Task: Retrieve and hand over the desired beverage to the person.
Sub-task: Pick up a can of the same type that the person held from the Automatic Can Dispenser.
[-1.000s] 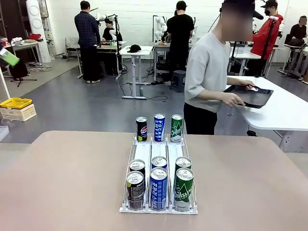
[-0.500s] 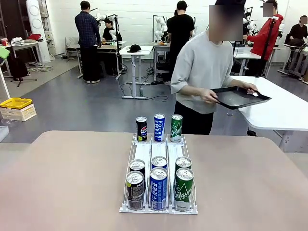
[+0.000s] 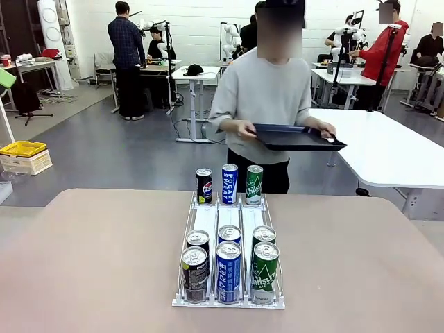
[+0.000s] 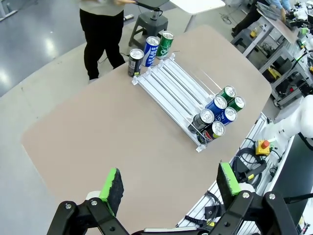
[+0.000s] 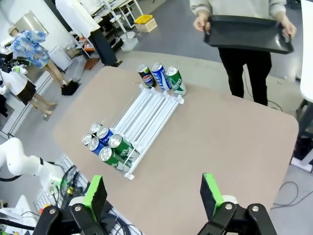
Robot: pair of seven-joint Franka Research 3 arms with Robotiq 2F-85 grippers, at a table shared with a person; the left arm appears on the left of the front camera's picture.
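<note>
Behind the table (image 3: 83, 263), a tray (image 3: 295, 137) has been swung round by the person (image 3: 267, 90) toward the racked cans (image 3: 228, 270), all untouched, while the left gripper (image 4: 170, 181) and right gripper (image 5: 153, 192) are held open and empty, so a request is judged near.

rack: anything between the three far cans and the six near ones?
Nothing. The rack lanes are bare between the far cans and the near cans. The front view shows it, as does the left wrist view.

A white can rack (image 3: 206, 219) sits on the tan table (image 3: 90, 267).
</note>
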